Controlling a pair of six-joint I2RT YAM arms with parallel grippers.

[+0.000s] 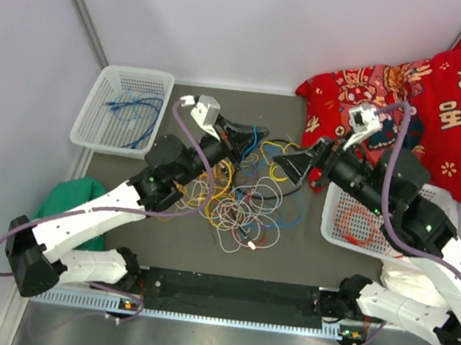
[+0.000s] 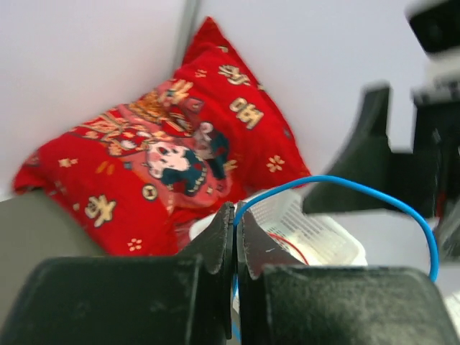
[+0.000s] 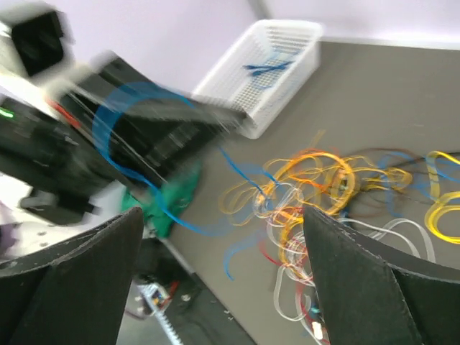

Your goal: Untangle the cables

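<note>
A tangle of yellow, orange, white, red and blue cables (image 1: 244, 195) lies on the dark mat at the middle of the table; it also shows in the right wrist view (image 3: 316, 194). My left gripper (image 1: 252, 136) is above the tangle's far edge, shut on a thin blue cable (image 2: 359, 188) that rises between its fingertips and loops right. My right gripper (image 1: 289, 161) faces it from the right, open and empty, fingers (image 3: 72, 280) wide apart above the tangle. The blue cable (image 3: 115, 122) shows blurred there, hanging from the left gripper.
A white basket (image 1: 94, 122) holding blue cables stands at the back left. Another white basket (image 1: 333, 227) holding a red cable (image 1: 358, 226) stands on the right. A red patterned cushion (image 1: 443, 89) lies back right. A green cloth (image 1: 72, 195) lies on the left.
</note>
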